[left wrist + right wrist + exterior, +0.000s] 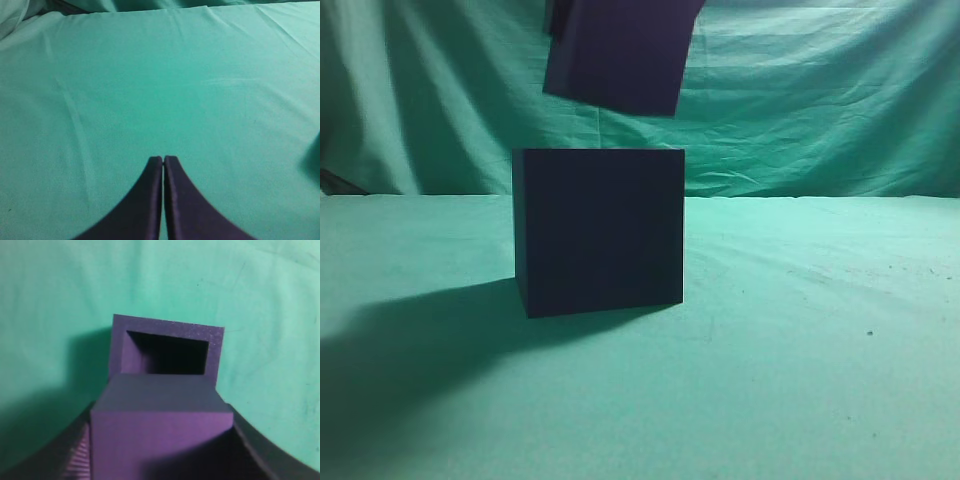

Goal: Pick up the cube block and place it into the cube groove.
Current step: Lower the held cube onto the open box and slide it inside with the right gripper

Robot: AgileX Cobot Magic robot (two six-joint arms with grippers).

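The cube groove is a large navy-black box on the green cloth, left of centre. In the right wrist view it shows from above, with a square hollow in its top. The cube block is dark purple and hangs tilted in the air just above the box. My right gripper is shut on the cube block, which fills the space between the fingers. My left gripper is shut and empty over bare cloth; neither task object shows in its view.
A green cloth covers the table and hangs as a creased backdrop behind it. The box throws a dark shadow to the front left.
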